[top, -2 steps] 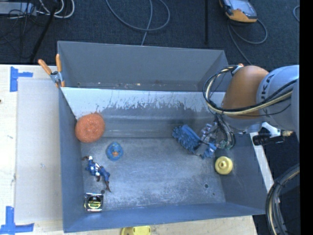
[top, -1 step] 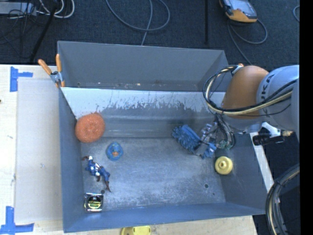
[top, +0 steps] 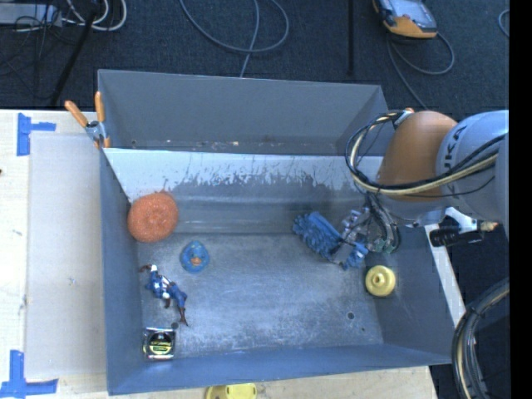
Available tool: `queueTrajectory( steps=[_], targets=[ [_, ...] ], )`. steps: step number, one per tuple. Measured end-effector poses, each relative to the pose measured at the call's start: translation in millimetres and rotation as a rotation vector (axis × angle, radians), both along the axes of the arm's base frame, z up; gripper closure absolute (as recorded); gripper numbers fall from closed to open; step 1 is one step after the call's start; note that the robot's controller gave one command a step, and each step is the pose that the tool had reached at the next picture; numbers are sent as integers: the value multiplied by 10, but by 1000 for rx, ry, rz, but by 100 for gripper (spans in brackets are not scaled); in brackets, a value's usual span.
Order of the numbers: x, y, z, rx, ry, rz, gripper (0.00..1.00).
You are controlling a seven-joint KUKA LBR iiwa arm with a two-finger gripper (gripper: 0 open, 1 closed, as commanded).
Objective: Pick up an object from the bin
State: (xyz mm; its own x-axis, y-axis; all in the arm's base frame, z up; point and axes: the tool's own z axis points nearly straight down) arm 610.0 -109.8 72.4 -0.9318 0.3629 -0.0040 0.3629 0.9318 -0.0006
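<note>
I log the pincer (top: 359, 243) at the right of the bin (top: 249, 123), just beside a blue ridged toy (top: 318, 233) at centre-right of frame, a yellow knob (top: 381, 280) just below it, and whether it is open or closed I cannot tell.

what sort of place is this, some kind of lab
Probably a robotics lab: a robot arm reaches into a grey metal bin holding an orange ball and other small things, and cables trail over the dark floor behind.
</note>
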Motion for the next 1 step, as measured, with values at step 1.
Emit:
queueTrajectory(
  steps=[1],
  targets=[
    [-19,5,64,2,7,1,100]
  ],
)
